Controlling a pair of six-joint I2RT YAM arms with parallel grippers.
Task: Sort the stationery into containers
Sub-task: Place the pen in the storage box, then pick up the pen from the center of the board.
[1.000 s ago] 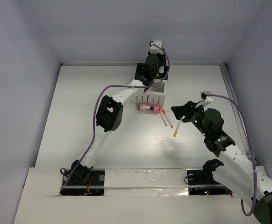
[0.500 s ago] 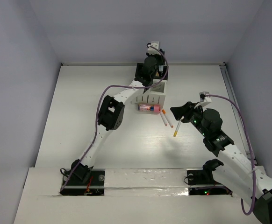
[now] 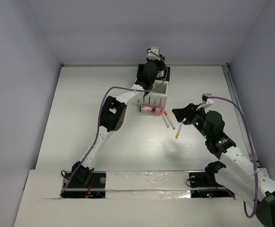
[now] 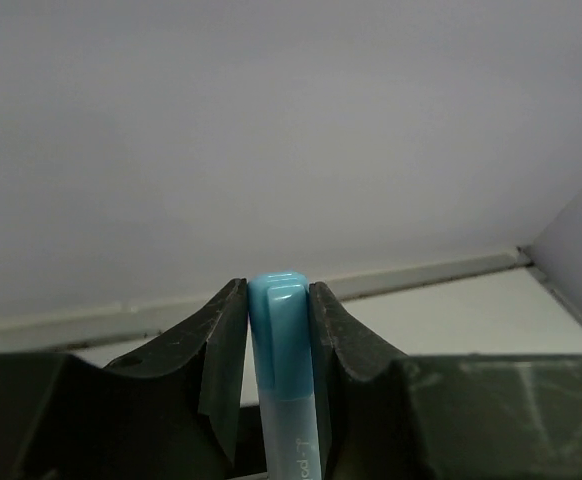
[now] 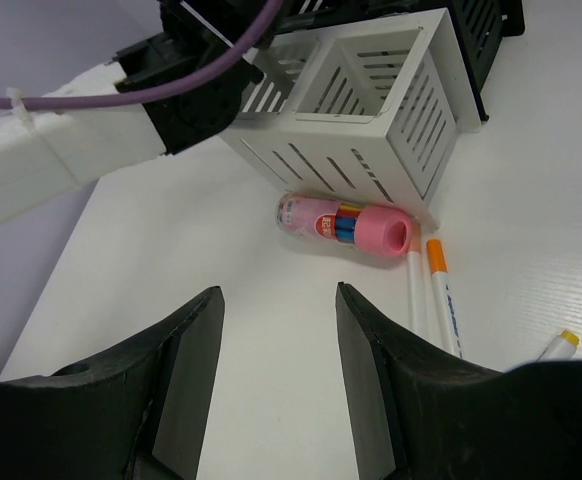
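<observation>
My left gripper [image 4: 278, 292] is shut on a blue capped marker [image 4: 281, 340] and holds it upright. In the top view it [image 3: 154, 72] hangs over the black box [image 3: 166, 72] at the back of the organiser. The white slotted box [image 3: 157, 98] adjoins it; in the right wrist view [image 5: 376, 115] its near compartment looks empty. A fat pink cylinder [image 5: 346, 225] lies against the white box. An orange-capped marker [image 5: 439, 285], a thin white stick [image 5: 414, 290] and a yellow-tipped stick [image 5: 557, 346] lie beside it. My right gripper [image 5: 276, 300] is open and empty above the table, near the sticks.
The left arm [image 5: 61, 150] stretches across the table to the organiser. The black box [image 5: 483, 30] shows at the top right of the right wrist view. Walls close the table at the back and sides [image 3: 142, 65].
The left wrist has shifted slightly left and toward me over the organiser, still gripping the blue marker. The right arm has barely moved.
</observation>
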